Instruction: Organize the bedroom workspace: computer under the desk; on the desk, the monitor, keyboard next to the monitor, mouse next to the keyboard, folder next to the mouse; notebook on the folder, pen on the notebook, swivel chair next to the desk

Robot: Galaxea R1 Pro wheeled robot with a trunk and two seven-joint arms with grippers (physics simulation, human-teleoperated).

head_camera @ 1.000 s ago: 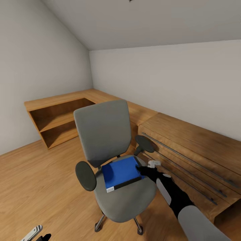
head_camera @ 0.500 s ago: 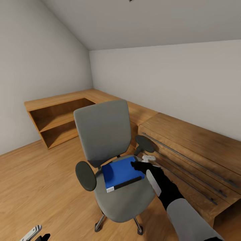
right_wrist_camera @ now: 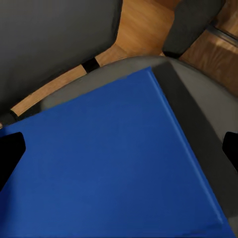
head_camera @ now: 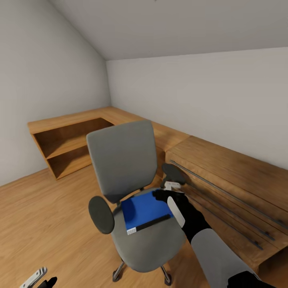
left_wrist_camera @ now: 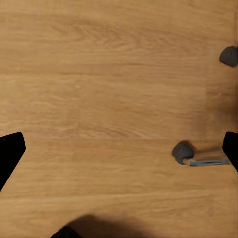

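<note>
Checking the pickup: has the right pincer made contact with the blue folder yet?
Cannot tell. In the head view the right pincer overlaps the folder corner; the right wrist view shows its fingertips spread wide over the cover, with no plain contact or gap.

1. Head cam: high, facing forward-down at the grey upholstered swivel chair [head_camera: 132, 192], 12 o'clock.
2. Right wrist cam: close above the flat bright blue folder [right_wrist_camera: 114, 168]; shared with head.
3. Left wrist cam: straight down at the light wood floor [left_wrist_camera: 109, 99].
</note>
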